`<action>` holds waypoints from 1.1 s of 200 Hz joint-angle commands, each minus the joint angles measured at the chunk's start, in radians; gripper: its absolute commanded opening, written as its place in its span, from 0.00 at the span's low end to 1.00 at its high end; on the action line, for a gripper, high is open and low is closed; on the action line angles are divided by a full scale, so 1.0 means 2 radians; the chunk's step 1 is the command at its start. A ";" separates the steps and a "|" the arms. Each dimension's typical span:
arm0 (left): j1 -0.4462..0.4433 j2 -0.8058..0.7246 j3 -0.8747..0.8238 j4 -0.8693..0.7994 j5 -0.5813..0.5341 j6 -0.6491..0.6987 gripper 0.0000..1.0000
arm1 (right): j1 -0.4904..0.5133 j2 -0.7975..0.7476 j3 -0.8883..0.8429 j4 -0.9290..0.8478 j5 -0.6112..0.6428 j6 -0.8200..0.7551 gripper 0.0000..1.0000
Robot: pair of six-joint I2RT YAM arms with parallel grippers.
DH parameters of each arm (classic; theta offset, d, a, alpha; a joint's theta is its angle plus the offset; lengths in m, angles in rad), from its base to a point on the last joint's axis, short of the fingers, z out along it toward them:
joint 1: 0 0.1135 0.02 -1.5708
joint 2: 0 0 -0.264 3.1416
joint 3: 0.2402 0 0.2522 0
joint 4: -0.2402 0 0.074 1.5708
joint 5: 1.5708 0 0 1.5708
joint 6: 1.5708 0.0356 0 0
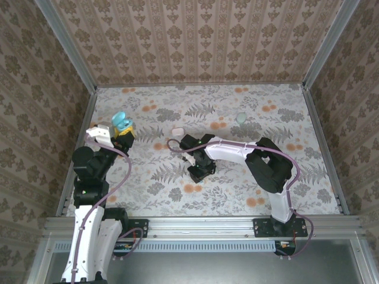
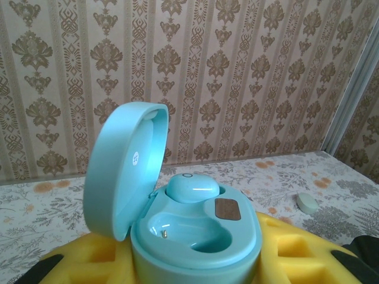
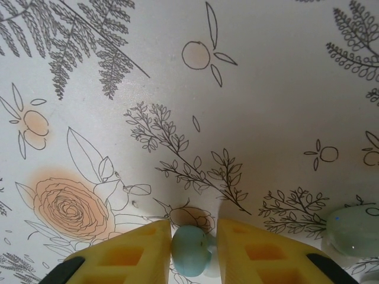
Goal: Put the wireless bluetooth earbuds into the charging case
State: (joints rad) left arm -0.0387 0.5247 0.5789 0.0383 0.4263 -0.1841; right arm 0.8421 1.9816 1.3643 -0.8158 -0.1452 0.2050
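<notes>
At far left the left gripper (image 1: 124, 135) clamps the open case (image 2: 195, 245), one bud (image 2: 192, 189) seated inside; mid-table, the right gripper (image 3: 194, 254) stands part-open around a teal bud (image 3: 189, 244) on the flowered table (image 3: 266, 89).

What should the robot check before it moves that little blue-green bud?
1. Lid of the case open: ok.
2. A socket free for the bud: ok. The other one holds a seated bud.
3. Left claw holding the case upright: ok.
4. Loose bud between the right claw's fingers: ok, it lies on the table in the gap.
5. Right claw squeezing the loose bud firmly: cannot tell.
6. Loose bud turned the right way for the socket: cannot tell.
</notes>
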 commanded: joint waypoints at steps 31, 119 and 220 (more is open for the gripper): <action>-0.003 0.002 0.010 0.021 0.008 -0.008 0.35 | -0.001 0.011 0.014 -0.022 0.010 0.008 0.29; -0.013 0.016 0.012 0.027 0.022 -0.005 0.35 | 0.001 0.003 0.010 -0.014 0.012 0.032 0.22; -0.090 0.093 0.010 0.086 0.048 0.023 0.36 | -0.075 -0.208 -0.039 0.083 -0.123 0.126 0.20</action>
State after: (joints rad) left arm -0.1669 0.6724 0.5789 0.1299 0.4808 -0.1799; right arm 0.7429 1.6791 1.3315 -0.7387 -0.2493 0.3511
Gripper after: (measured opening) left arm 0.365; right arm 0.200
